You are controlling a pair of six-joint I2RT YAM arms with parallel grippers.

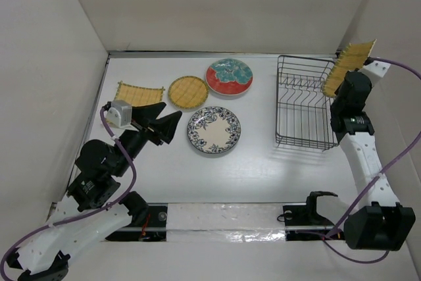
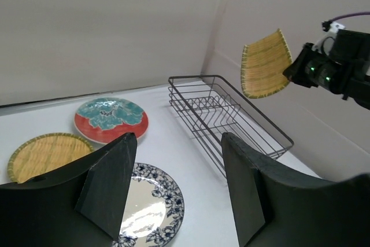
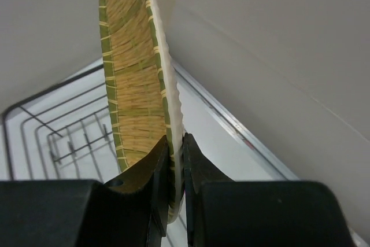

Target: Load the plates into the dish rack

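Note:
My right gripper (image 1: 343,80) is shut on the edge of a yellow woven-look square plate (image 1: 348,64), holding it upright on edge above the far right rim of the black wire dish rack (image 1: 304,102); the plate (image 3: 136,79) is a narrow upright band left of centre in the right wrist view with the rack (image 3: 52,137) to its left and lower left. My left gripper (image 1: 168,123) is open and empty, hovering just left of the blue-and-white floral plate (image 1: 213,129). The red-rimmed teal plate (image 1: 229,76), the round yellow plate (image 1: 188,91) and another yellow square plate (image 1: 139,93) lie flat on the table. The left wrist view shows the floral plate (image 2: 156,206) between my fingers.
White walls enclose the table on the left, back and right. A clear strip (image 1: 223,218) runs along the near edge between the arm bases. The rack's divider prongs (image 1: 302,85) stand at its far end.

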